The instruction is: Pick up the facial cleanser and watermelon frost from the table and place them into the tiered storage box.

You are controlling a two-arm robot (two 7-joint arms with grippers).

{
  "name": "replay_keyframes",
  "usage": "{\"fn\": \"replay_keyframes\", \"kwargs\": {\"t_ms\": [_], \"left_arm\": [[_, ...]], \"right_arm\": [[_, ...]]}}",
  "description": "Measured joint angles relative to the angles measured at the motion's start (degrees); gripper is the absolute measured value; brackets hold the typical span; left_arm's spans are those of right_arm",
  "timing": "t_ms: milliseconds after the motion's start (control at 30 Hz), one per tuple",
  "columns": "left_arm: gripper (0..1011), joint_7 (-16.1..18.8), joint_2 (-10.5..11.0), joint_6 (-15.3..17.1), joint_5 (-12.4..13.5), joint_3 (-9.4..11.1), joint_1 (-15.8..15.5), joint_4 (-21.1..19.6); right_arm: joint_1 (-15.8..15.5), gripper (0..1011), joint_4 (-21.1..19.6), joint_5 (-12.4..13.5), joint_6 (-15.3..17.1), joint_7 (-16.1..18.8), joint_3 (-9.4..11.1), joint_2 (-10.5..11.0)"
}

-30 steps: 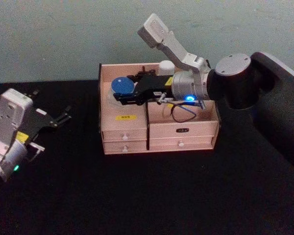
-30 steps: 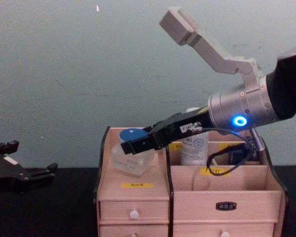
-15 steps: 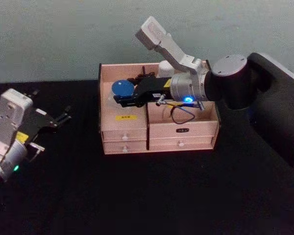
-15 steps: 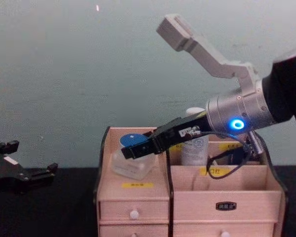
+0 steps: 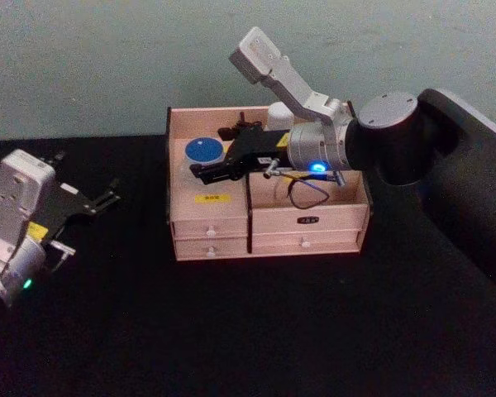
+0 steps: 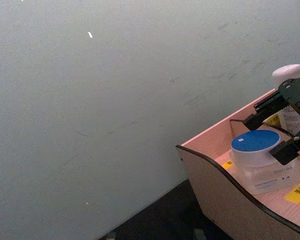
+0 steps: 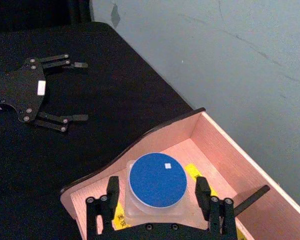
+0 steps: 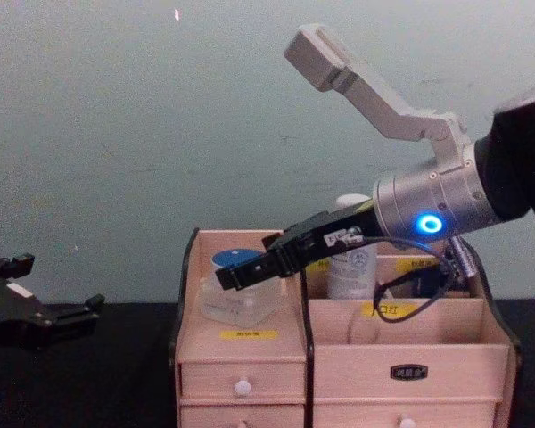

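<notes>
One of the wooden organiser's yellow labels can be read: 口红 (lipstick).

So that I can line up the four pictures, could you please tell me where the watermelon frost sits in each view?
Head view: watermelon frost in the tiered storage box's left compartment, left of centre.
Chest view: lower centre, same compartment.
Left wrist view: behind the box's curved side wall.
Right wrist view: blue lid facing the camera.
Shared landmark: the right gripper, fingers flanking the jar.
</notes>
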Motion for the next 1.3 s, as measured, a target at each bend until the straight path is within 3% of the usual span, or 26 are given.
{"fn": "replay_keyframes", "kwargs": {"t_ms": [67,467,600,800,933,1033,1067,1167,1233,1267,1300], "left_arm": [[1001,0.0,0.0,0.0,0.0,0.0,0.0,0.0],[1001,0.0,0.0,0.0,0.0,0.0,0.0,0.0],[1001,0.0,0.0,0.0,0.0,0.0,0.0,0.0],[1001,0.0,0.0,0.0,0.0,0.0,0.0,0.0],[1001,0.0,0.0,0.0,0.0,0.0,0.0,0.0],[1001,0.0,0.0,0.0,0.0,0.0,0.0,0.0],[1001,0.0,0.0,0.0,0.0,0.0,0.0,0.0],[1001,0.0,0.0,0.0,0.0,0.0,0.0,0.0],[1001,0.0,0.0,0.0,0.0,0.0,0.0,0.0],[1001,0.0,0.0,0.0,0.0,0.0,0.0,0.0],[1001,0.0,0.0,0.0,0.0,0.0,0.0,0.0]], "right_arm": [[0.0,1000,-0.01,0.01,0.0,0.0,0.0,0.01],[-0.13,1000,-0.36,0.07,-0.07,0.1,0.07,0.08],[-0.73,1000,-2.98,0.38,-0.62,0.32,0.95,0.85],[-3.24,1000,-10.94,1.39,-2.49,-1.14,3.51,3.5],[-8.24,1000,-20.07,2.68,-4.57,-4.58,6.95,7.01],[-11.72,1000,-24.44,3.08,-5.98,-7.23,8.93,8.74],[-14.9,1000,-27.76,3.14,-7.02,-9.49,10.63,10.07],[-19.71,1000,-32.02,2.98,-8.45,-13.31,13.18,11.77],[-26.25,1000,-36.6,1.73,-9.98,-18.69,16.6,13.64],[-26.25,1000,-36.6,1.73,-9.98,-18.69,16.6,13.64],[-29.35,1000,-38.33,1.1,-10.35,-21.55,18.35,14.3]]}}
